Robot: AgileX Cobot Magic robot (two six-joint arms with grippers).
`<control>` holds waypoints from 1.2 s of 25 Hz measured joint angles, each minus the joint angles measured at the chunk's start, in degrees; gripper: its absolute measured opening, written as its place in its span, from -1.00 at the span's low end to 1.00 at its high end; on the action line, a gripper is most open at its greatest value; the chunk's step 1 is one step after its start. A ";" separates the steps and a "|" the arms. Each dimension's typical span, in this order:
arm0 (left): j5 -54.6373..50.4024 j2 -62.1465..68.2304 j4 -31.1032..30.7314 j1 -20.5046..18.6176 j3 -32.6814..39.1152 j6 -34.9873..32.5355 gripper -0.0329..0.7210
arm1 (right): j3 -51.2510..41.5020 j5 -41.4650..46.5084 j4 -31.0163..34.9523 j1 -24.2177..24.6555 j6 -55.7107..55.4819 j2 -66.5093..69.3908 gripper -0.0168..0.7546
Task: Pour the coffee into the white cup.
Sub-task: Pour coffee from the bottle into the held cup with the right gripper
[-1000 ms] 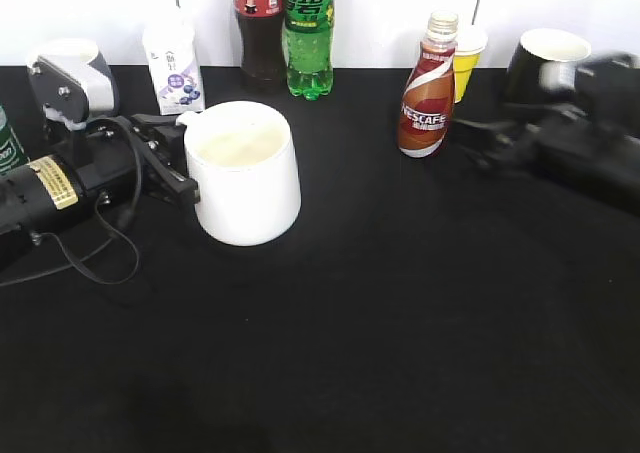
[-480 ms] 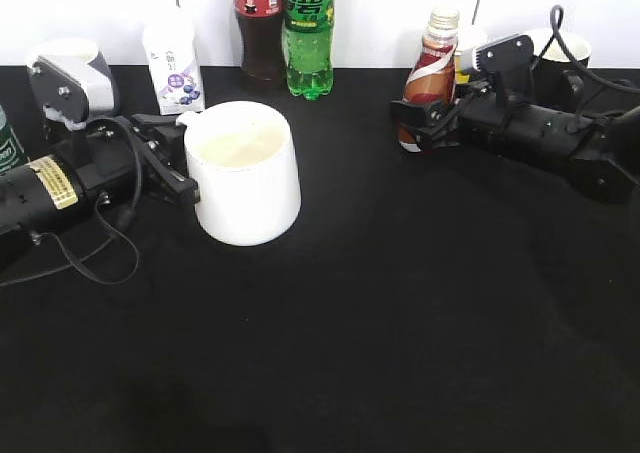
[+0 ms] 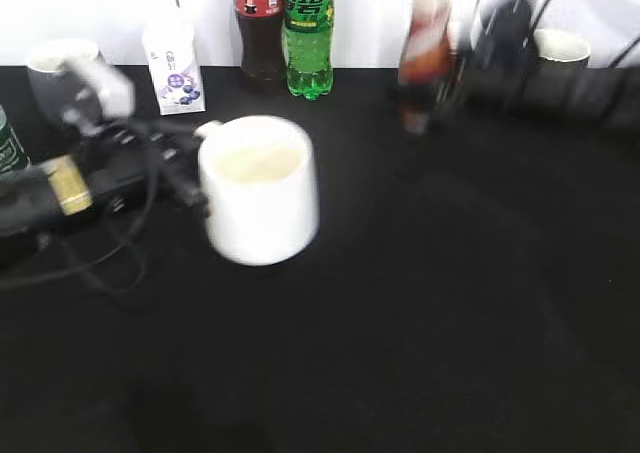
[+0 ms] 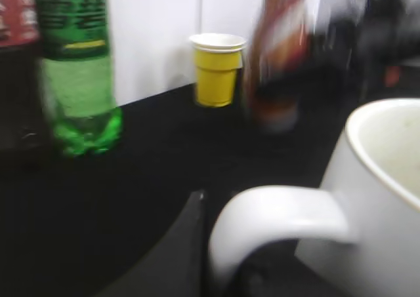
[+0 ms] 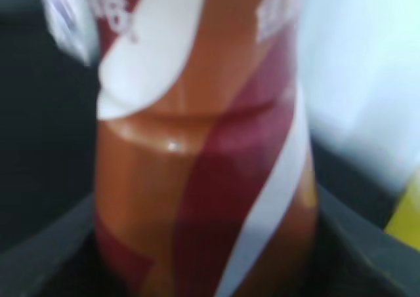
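Exterior view: the coffee, upright, clamped in the right gripper at the table's back right, well apart from the white cup.

Left wrist view: left gripper pinches the cup's handle.

Right wrist view: bottle fills the space between both fingers.

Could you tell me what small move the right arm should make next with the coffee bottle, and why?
Probably carry the coffee bottle leftward toward the white cup. The right pincer appears closed around the bottle's base, and the bottle looks upright near the back wall, well right of the cup, whose handle sits at the left pincer. Nothing has been poured yet.
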State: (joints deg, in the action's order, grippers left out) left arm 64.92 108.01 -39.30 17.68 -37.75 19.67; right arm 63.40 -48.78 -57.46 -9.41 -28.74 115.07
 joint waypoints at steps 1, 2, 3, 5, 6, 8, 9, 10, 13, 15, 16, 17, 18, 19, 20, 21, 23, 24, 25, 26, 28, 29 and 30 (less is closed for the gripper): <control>-0.90 0.00 -0.77 1.53 -2.10 1.75 -0.77 | 0.00 0.33 -2.83 0.00 -1.10 -3.83 0.39; -2.31 0.05 -1.05 3.58 -4.44 2.96 -0.77 | 0.00 0.85 -6.22 0.00 -2.48 -7.39 0.39; -3.50 0.05 -1.17 5.42 -6.45 3.41 -0.77 | 0.00 1.58 -9.91 0.00 -3.60 -10.45 0.39; -6.28 0.05 -1.10 8.99 -10.80 4.64 -0.77 | 0.00 2.73 -17.65 0.00 -4.06 -16.24 0.39; -7.04 0.05 -1.10 10.40 -12.50 5.17 -0.77 | 0.00 3.27 -19.80 0.00 -4.11 -18.47 0.39; -8.15 0.05 -0.99 11.78 -15.42 6.81 -0.77 | -0.02 4.42 -22.05 0.00 -4.11 -20.51 0.39; -9.22 0.10 -0.90 12.08 -16.60 7.45 -0.77 | -0.02 4.93 -22.27 0.00 -3.87 -20.76 0.39; -10.46 0.10 -0.90 12.19 -18.06 8.16 -0.77 | -0.02 5.09 -22.36 0.00 -2.75 -20.76 0.39; -14.02 0.10 -0.66 13.14 -20.72 8.98 -0.77 | -0.02 5.98 -22.49 0.00 5.80 -20.76 0.39; -15.02 0.10 -0.71 13.25 -20.72 8.98 -0.77 | -0.02 7.96 -22.64 0.00 12.67 -20.76 0.39; -15.43 0.10 -0.71 13.25 -20.72 9.39 -0.77 | -0.02 8.87 -22.64 0.00 16.58 -20.76 0.39; -15.57 0.10 -0.71 13.25 -20.72 10.05 -0.77 | -0.02 9.86 -22.64 0.00 19.84 -20.76 0.39; -15.61 0.10 -0.71 13.25 -20.72 10.50 -0.77 | -0.02 10.35 -22.64 0.00 22.13 -20.76 0.39; -15.61 0.10 -0.77 13.25 -20.72 10.61 -0.77 | -0.02 10.59 -22.64 0.00 24.27 -20.76 0.39; -15.71 0.10 -0.77 13.25 -20.72 10.64 -0.77 | -0.02 10.64 -22.64 0.00 26.01 -20.76 0.39; -15.81 0.10 -0.66 13.25 -20.72 10.69 -0.77 | -0.02 10.64 -22.64 0.00 27.24 -20.76 0.39; -16.52 0.10 -0.48 13.25 -21.77 10.69 -0.77 | -0.02 10.70 -22.64 0.00 27.93 -20.76 0.39; -16.77 0.10 -0.29 13.25 -22.64 10.69 -0.77 | -0.02 10.70 -22.64 0.00 28.00 -20.76 0.39; -16.77 0.10 -0.06 13.25 -23.38 10.69 -0.77 | -0.02 10.79 -22.64 0.00 28.04 -20.76 0.39; -16.77 0.10 0.16 13.25 -23.69 10.69 -0.77 | -0.02 10.79 -22.64 0.00 28.74 -20.76 0.39; -16.89 0.10 0.38 13.25 -23.73 10.71 -0.77 | -0.02 10.79 -22.64 0.00 31.26 -20.76 0.39; -16.89 0.10 0.42 13.25 -23.73 10.71 -0.77 | -0.02 10.79 -22.64 0.00 31.96 -20.76 0.39; -16.93 0.10 0.42 13.25 -23.73 10.71 -0.77 | -0.02 10.79 -22.64 0.00 32.96 -20.76 0.39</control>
State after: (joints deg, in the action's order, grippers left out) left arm 47.99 108.12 -38.88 30.94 -61.48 30.38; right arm 63.39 -37.99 -80.11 -9.41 4.22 94.30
